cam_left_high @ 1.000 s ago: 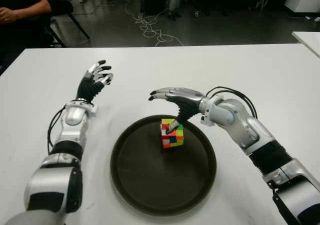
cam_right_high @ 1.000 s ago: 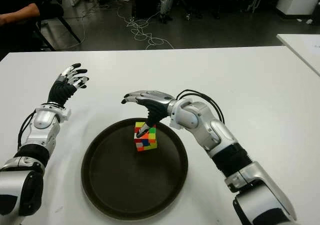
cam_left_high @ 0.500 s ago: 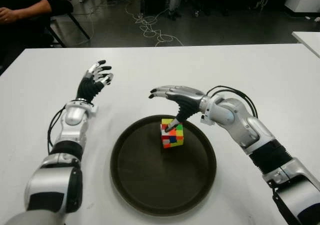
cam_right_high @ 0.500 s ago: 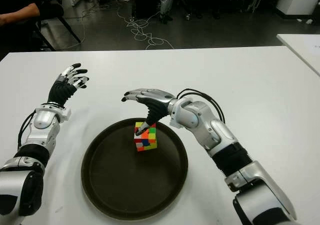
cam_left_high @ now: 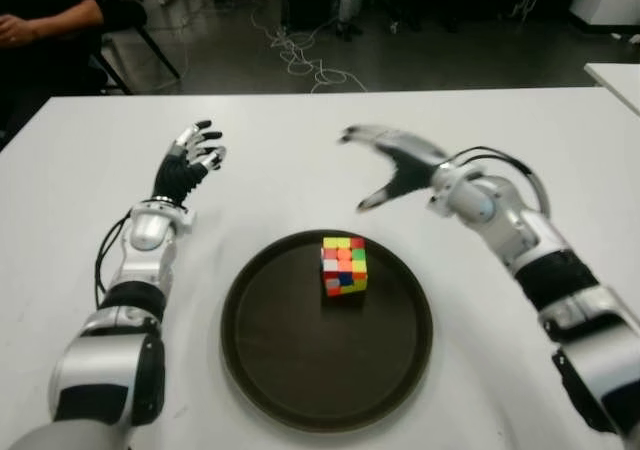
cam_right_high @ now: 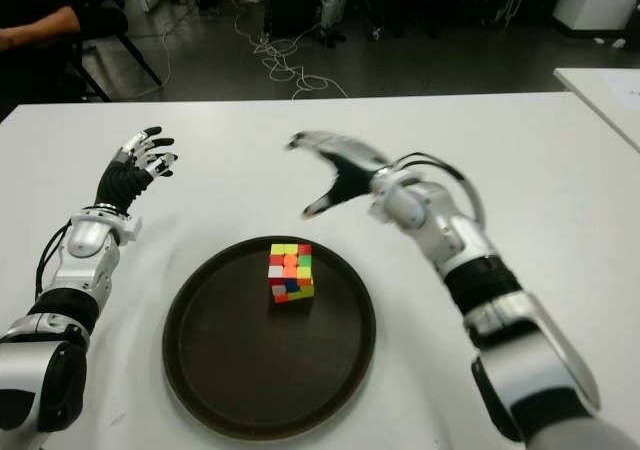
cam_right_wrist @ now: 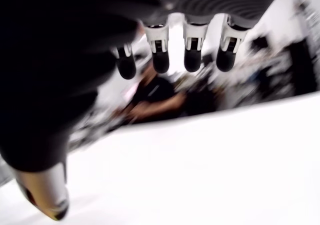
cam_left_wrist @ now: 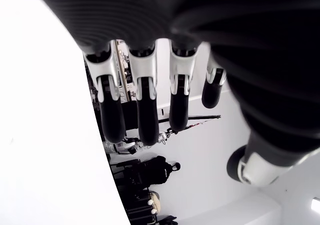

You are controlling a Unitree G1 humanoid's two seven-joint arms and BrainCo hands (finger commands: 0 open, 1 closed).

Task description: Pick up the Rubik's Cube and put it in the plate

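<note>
The Rubik's Cube (cam_left_high: pixel 343 265) stands upright in the far part of the round dark plate (cam_left_high: pixel 290 370), with nothing touching it. My right hand (cam_left_high: pixel 385 170) is raised above the white table beyond the plate's far right rim, fingers spread, holding nothing; it is apart from the cube. Its own wrist view shows straight fingers (cam_right_wrist: pixel 193 47) and an empty palm. My left hand (cam_left_high: pixel 190 160) shows to the left of the plate over the table, fingers (cam_left_wrist: pixel 145 105) spread and empty.
The white table (cam_left_high: pixel 500 130) stretches all around the plate. A seated person's arm (cam_left_high: pixel 45 20) shows at the far left behind the table. Cables (cam_left_high: pixel 300 55) lie on the dark floor beyond the far edge. Another white table's corner (cam_left_high: pixel 615 75) is at the right.
My right hand has lifted off the cube and swung up and away toward the far right. The cube stays in the plate. My left hand has not moved.
</note>
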